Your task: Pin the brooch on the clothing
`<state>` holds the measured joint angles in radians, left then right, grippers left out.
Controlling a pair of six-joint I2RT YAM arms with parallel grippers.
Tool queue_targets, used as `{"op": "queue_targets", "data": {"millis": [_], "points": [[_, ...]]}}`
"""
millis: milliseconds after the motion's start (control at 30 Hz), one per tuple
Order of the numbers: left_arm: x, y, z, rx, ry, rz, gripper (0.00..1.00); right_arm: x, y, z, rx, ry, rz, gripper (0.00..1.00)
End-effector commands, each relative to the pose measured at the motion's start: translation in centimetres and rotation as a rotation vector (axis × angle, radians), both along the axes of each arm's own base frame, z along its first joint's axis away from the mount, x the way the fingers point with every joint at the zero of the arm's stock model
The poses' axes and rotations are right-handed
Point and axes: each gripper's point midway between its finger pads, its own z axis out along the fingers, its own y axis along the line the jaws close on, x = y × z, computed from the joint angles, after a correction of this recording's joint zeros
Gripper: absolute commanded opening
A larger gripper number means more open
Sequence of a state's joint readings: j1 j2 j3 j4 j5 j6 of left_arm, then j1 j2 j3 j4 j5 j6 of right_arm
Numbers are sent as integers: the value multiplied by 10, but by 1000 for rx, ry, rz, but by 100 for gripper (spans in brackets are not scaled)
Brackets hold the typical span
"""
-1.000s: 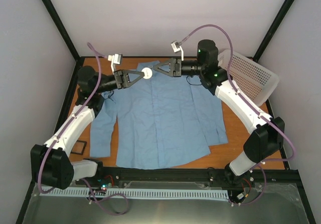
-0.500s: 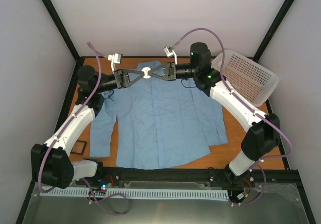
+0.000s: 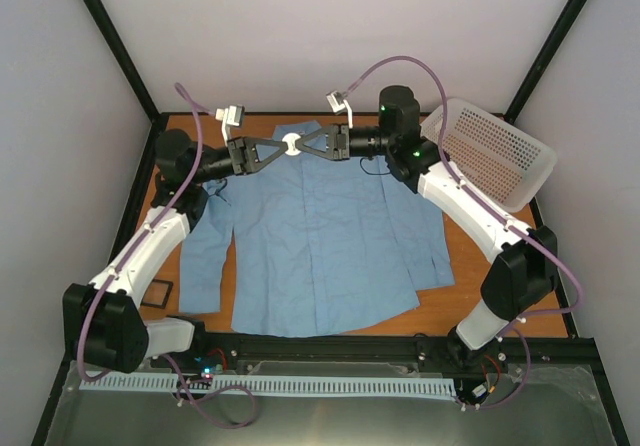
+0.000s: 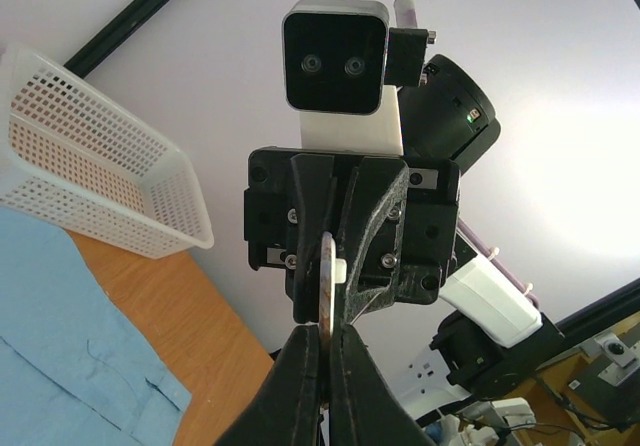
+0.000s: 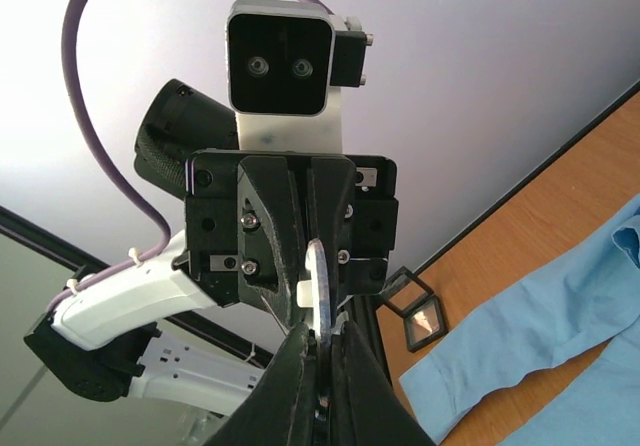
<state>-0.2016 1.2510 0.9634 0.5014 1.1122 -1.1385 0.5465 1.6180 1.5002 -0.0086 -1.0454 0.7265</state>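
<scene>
The brooch (image 3: 290, 144) is a small whitish disc held in the air above the collar of the light blue shirt (image 3: 320, 236), which lies flat on the table. My left gripper (image 3: 282, 147) comes from the left and is shut on the brooch. My right gripper (image 3: 299, 145) comes from the right, tip to tip with the left, and is also shut on it. In the left wrist view the brooch (image 4: 327, 276) shows edge-on above my left gripper (image 4: 326, 332), with a white nub on its side. In the right wrist view the brooch (image 5: 316, 276) sits in my right gripper (image 5: 322, 334).
A white perforated basket (image 3: 495, 151) leans at the back right, also in the left wrist view (image 4: 90, 156). A small black square tray (image 3: 157, 293) lies at the table's left edge, also in the right wrist view (image 5: 420, 311). Black frame posts stand at the back corners.
My right gripper moved left and closed in on the brooch held by my left gripper. The two now meet tip to tip. The left arm and the shirt have stayed put.
</scene>
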Motion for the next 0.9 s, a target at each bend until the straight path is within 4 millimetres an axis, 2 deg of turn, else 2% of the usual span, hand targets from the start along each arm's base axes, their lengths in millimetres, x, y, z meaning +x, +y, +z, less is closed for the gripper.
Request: {"op": "queue_targets", "data": {"millis": [0,67,133,300,367,433,500,700,867], "points": [[2,1,19,5,-51,4,4,-4,0,12,35,-78,-28,3],[9,2,13,36,-11,30,16,4,-5,11,-8,-119,-112,3],[11,3,13,48,-12,52,32,11,-10,9,-46,-209,-193,3],[17,12,2,88,34,144,51,41,-35,-5,-182,-327,-439,3],[21,20,-7,111,70,209,52,53,-43,-16,-256,-366,-511,3],[28,33,-15,144,103,303,62,63,-50,-27,-332,-417,-563,3],[34,49,-29,192,166,390,65,73,-55,-39,-417,-489,-611,3],[47,101,-105,353,476,573,73,95,-53,-75,-685,-795,-632,3],[64,113,-143,430,565,608,79,113,-28,-111,-755,-971,-525,3]]}}
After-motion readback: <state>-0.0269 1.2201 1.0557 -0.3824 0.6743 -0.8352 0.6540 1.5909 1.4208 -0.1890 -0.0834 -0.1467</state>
